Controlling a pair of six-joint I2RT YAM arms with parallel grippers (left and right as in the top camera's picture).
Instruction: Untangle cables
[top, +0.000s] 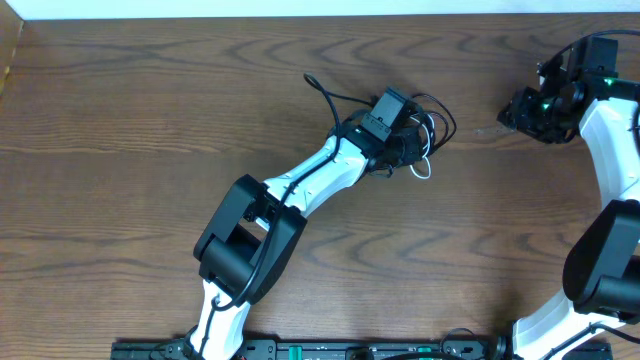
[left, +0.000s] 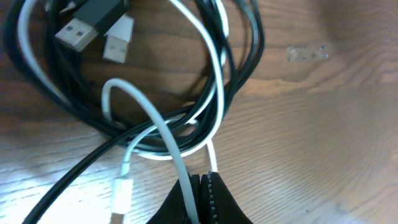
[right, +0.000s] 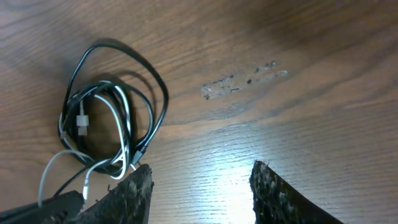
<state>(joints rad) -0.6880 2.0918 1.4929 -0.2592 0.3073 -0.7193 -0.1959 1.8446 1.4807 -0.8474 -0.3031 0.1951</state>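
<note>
The cables lie as one tangled coil (top: 428, 128) on the wooden table, just right of centre. In the left wrist view the black cable (left: 244, 68) loops round the white cable (left: 158, 124). Two USB plugs, one black (left: 78, 31) and one white (left: 118, 38), lie inside the coil, and a small white plug (left: 121, 196) rests near the camera. My left gripper (left: 200, 180) is shut on the white cable, which runs between its fingers. My right gripper (right: 202, 177) hovers open over bare wood to the right of the coil (right: 112, 118), with nothing between its fingers.
A pale scuff mark (right: 242, 81) sits on the wood between the coil and the right gripper (top: 515, 115). The left arm (top: 300, 185) stretches diagonally from the front edge to the coil. A light wall edge (top: 300, 8) borders the table at the back.
</note>
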